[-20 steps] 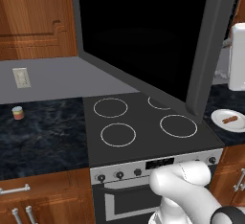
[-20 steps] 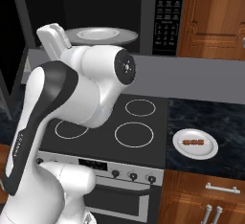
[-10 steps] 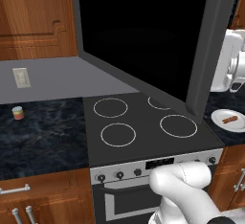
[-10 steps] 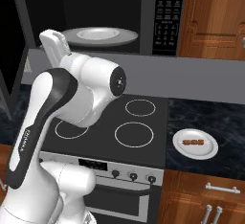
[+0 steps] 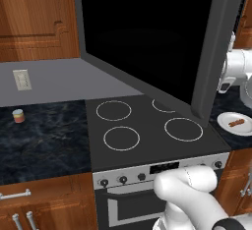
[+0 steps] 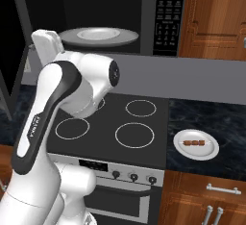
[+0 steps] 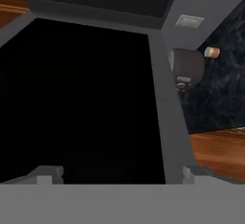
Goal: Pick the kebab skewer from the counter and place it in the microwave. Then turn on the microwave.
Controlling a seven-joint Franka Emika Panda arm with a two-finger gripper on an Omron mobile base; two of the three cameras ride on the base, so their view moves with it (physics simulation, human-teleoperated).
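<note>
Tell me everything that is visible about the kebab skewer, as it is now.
The kebab skewer is a short, thin stick of reddish-brown, lumpy meat pieces. It lies flat across the middle of a small white plate and is shorter than the plate is wide. The plate rests on the dark marbled counter to the right of the stovetop. Nothing but the plate touches the skewer. In the left base view it shows as a small brown streak on the same plate.

Your skewer (image 6: pixel 194 143) lies on a plate (image 6: pixel 209 152) on the counter (image 6: pixel 216 123), right of the stovetop (image 6: pixel 120 123). Above the stovetop hangs the microwave (image 6: pixel 166 17), a plate (image 6: pixel 98 36) inside.
</note>
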